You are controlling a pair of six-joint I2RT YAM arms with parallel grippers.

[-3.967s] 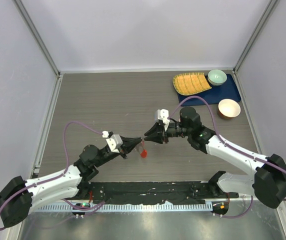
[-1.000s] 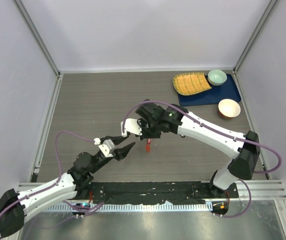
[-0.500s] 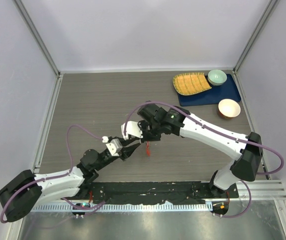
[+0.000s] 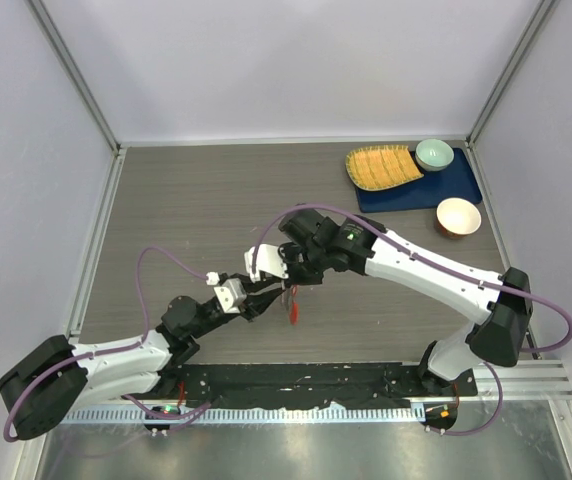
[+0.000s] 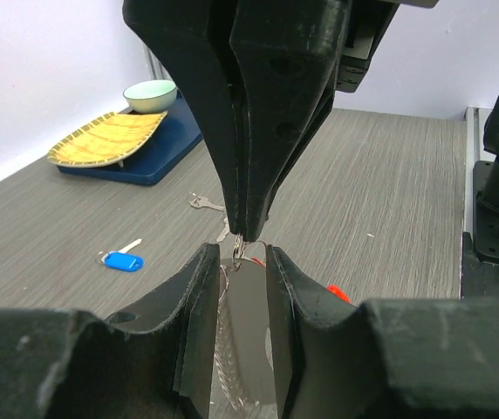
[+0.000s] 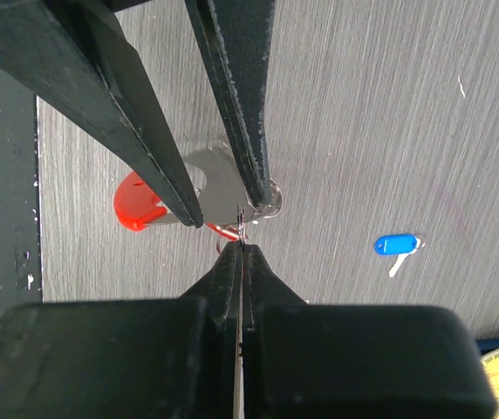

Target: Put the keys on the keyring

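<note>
Two grippers meet nose to nose over the middle of the table (image 4: 186,200), and the keyring (image 6: 270,202) sits between them. The right gripper (image 6: 241,251) is pressed fully together on the thin wire loop. It pinches the loop from above, so the loop hangs straight below its tips. The left gripper (image 5: 235,255) reaches in low from the opposite side. Its jaws stand a narrow way apart, with the red fob (image 6: 136,208) and its pale face beyond and below them. The fingers (image 5: 199,288) neither press on the fob nor flank it.

The fob's long axis seems to run down from the loop, across the left fingers. It is a little skewed, so its red end pokes out beside one finger. The loop is thus at the far tip of the left claw and directly under the right one.

No key shows on the loop. The blue-headed key (image 5: 123,259) lies flat on the table, well apart from both claws, off toward the blue mat (image 5: 136,157). A plain silver key (image 5: 204,202) lies farther off. Both are on the right arm's side, so that arm seems the nearer, though it is busy with the loop. The coming move probably needs one claw to steady the keyring while the other fetches a key.
</note>
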